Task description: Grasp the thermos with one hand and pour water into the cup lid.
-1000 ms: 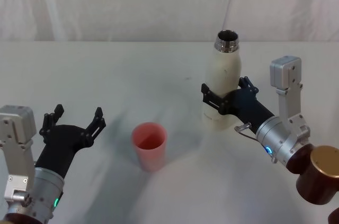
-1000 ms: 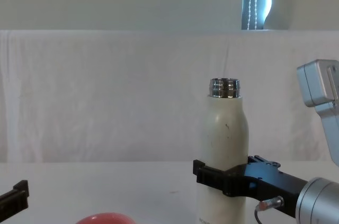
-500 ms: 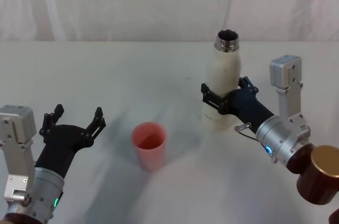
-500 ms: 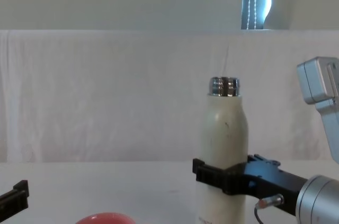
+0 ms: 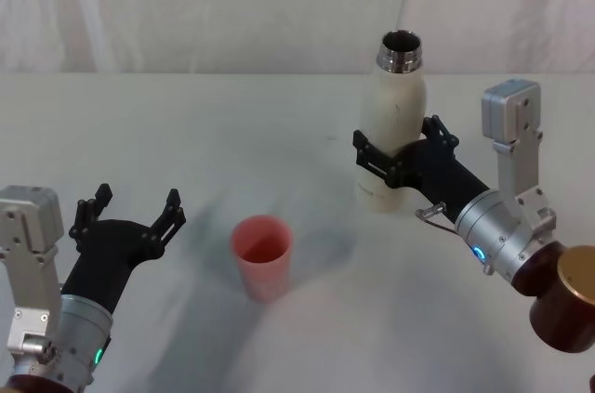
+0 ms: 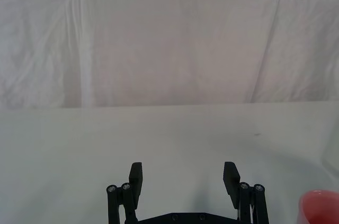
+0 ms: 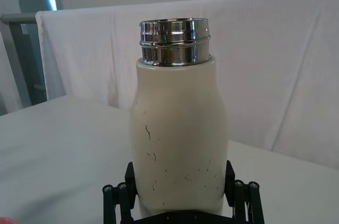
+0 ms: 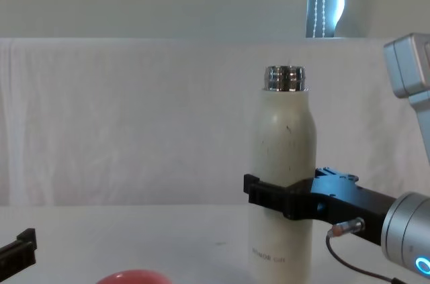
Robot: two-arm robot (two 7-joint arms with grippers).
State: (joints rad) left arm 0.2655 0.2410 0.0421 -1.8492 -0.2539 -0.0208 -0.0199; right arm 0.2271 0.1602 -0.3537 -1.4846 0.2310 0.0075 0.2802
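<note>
The cream-white thermos stands upright with its steel neck open, right of the table's middle. My right gripper is shut on its lower body and holds it a little above the table. The same grasp shows from the side, and in the right wrist view the thermos sits between the black fingers. The salmon-red cup lid stands mouth-up on the table, left of the thermos and nearer me. My left gripper rests open to the left of the cup lid, with nothing between its fingers.
A white cloth covers the table, and a white curtain hangs behind it. The right arm's brown joint is at the near right. Bare table lies between the cup lid and the thermos.
My right gripper has lifted the thermos upward, and slightly away from me. The cup lid and the left gripper have not moved.
</note>
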